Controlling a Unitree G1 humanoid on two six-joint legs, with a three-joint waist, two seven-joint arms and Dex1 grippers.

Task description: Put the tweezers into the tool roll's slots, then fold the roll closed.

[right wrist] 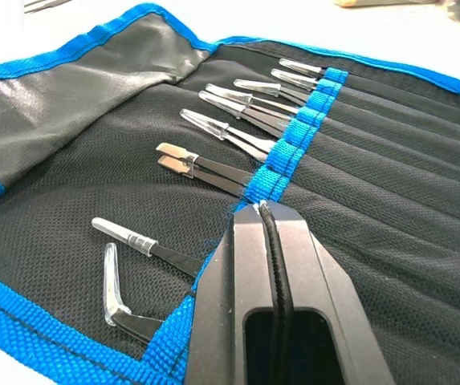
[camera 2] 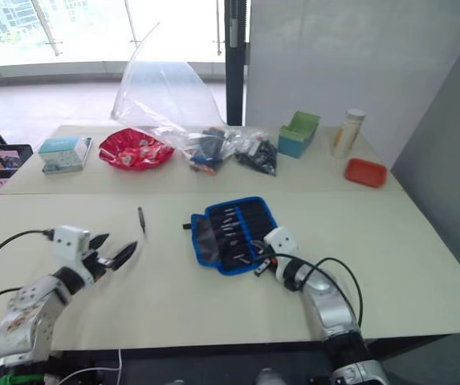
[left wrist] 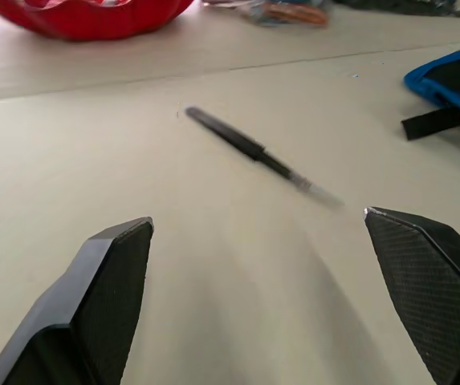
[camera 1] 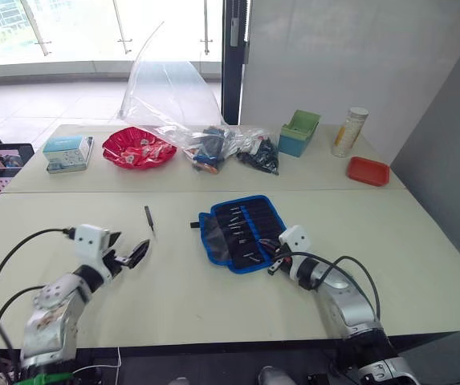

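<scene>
We are seeing the tool roll [camera 1: 242, 233] lying unfolded on the tabletop [camera 1: 213, 297], black inner face up, with its black strap [camera 1: 197, 224] sticking out on the robot's left side. Several tweezers [right wrist: 230, 132] are sitting in the slots [right wrist: 302, 120], their capped tips sticking out past the blue band. One more tweezer [camera 1: 148, 218] is lying loose on the tabletop, well apart from the roll and to its left. Our right end effector [right wrist: 260, 210] is resting over the roll's near edge with its fingers pressed together on nothing. Our left end effector [camera 1: 129, 255] is hovering near the loose tweezer, fingers spread wide and empty. At the far side, a red bowl [camera 1: 139, 147] and a clear plastic bag [camera 1: 169, 96] are sitting.
</scene>
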